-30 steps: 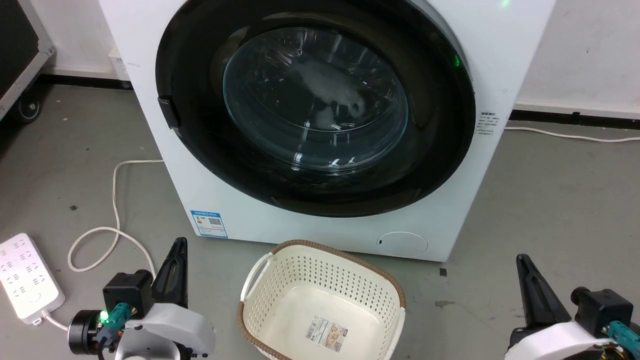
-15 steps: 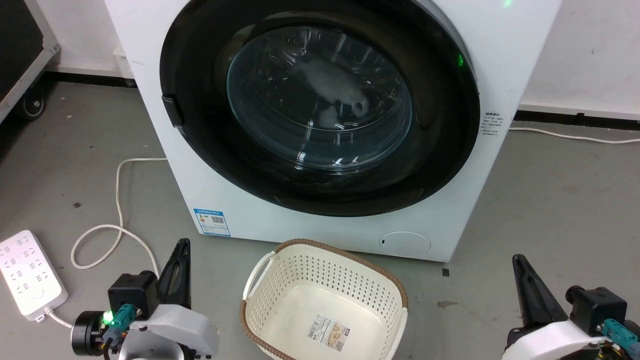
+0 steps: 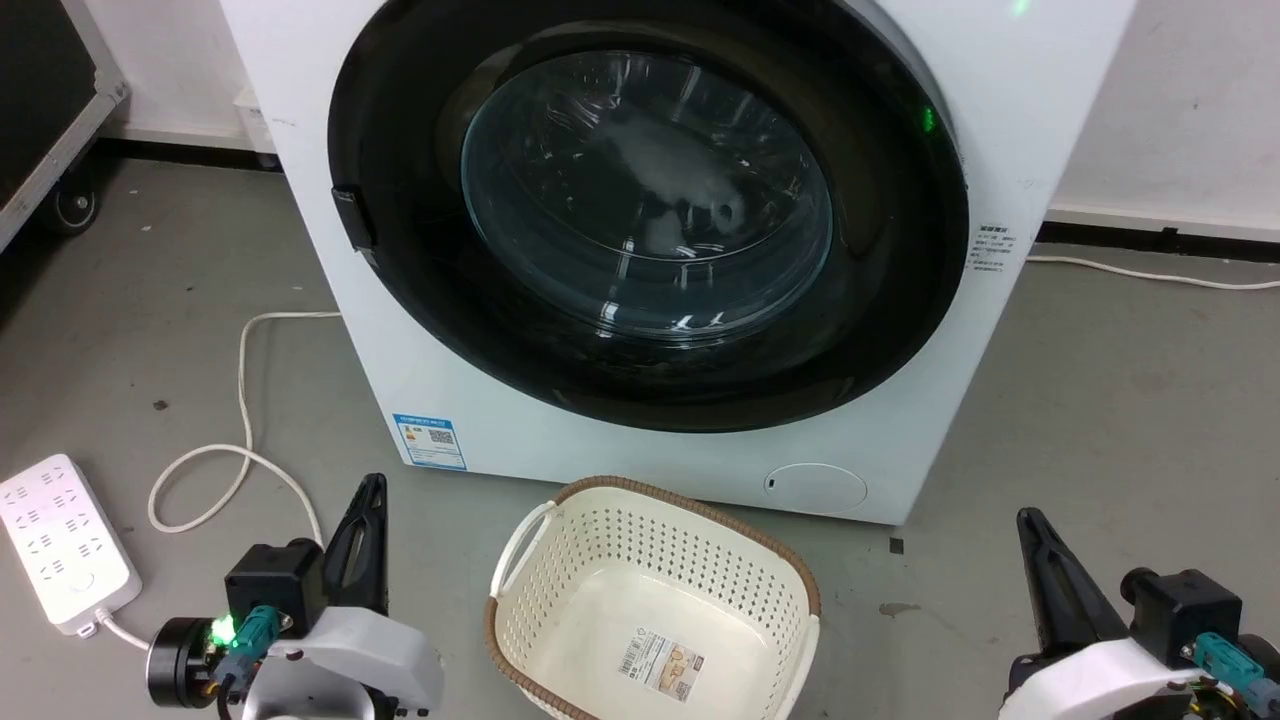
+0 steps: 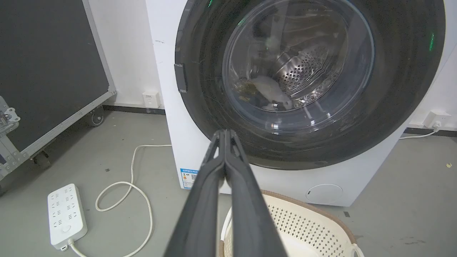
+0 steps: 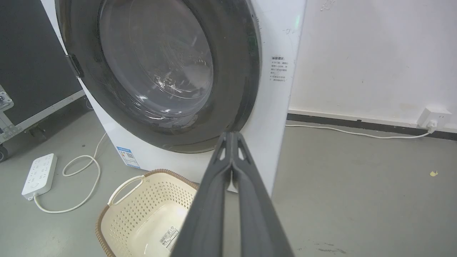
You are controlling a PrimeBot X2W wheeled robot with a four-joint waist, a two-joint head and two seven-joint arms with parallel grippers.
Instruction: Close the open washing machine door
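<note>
Only my head camera has drifted this last second. The washing machine door [image 3: 648, 200] hasn't budged and sits flush against the front of the washing machine [image 3: 560, 450], so I'd call it closed. My left hand [image 3: 370, 492] and right hand [image 3: 1030, 525] hang low in front of the machine, both pinched shut on nothing.

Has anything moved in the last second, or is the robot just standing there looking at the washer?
Hardly anything. The whole picture slid slightly rightward, which is the camera shifting, not the things. Against the floor, the right pincer seems to have edged a little inward. Nothing was gripped or released. The door looks shut against the washing machine as before, the left pincer stays low and closed, and the basket and power strip lie unmoved.
</note>
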